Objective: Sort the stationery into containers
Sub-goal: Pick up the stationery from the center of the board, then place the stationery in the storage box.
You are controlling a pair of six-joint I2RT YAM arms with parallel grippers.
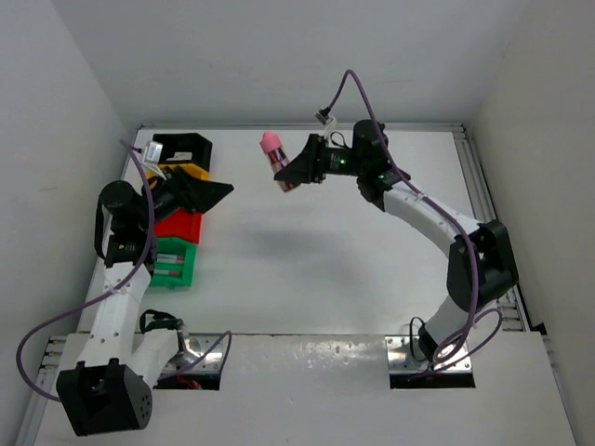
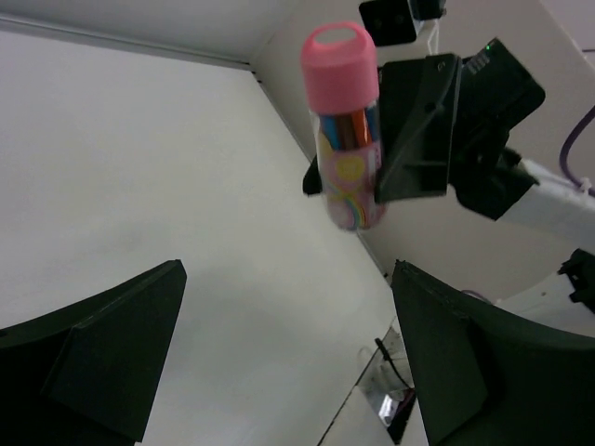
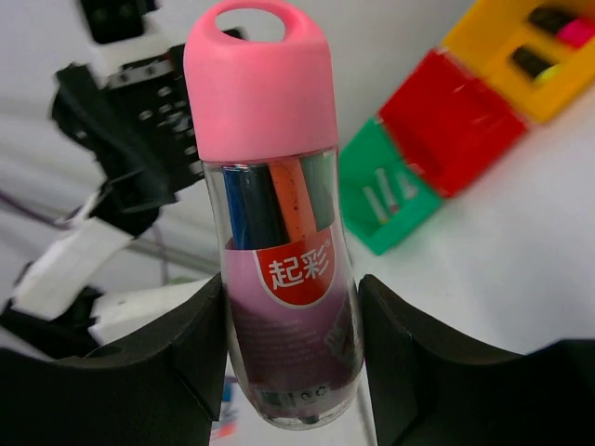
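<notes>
My right gripper [image 1: 286, 175] is shut on a clear tube of coloured pens with a pink cap [image 1: 272, 149], held up above the far middle of the table. In the right wrist view the tube [image 3: 279, 251] stands upright between my fingers [image 3: 177, 362]. The four bins stand in a row at the far left: black [image 1: 181, 149], yellow [image 1: 197, 171], red [image 1: 177, 226] and green [image 1: 174, 263]. My left gripper [image 1: 216, 190] is open and empty above the yellow and red bins. In the left wrist view the tube [image 2: 342, 130] hangs ahead of its fingers [image 2: 102, 353].
The yellow bin [image 3: 521, 56] holds black markers with pink and yellow caps. The green bin [image 3: 390, 200] holds thin white pens. The red bin [image 3: 451, 121] shows nothing inside. Walls close the table at the back and sides.
</notes>
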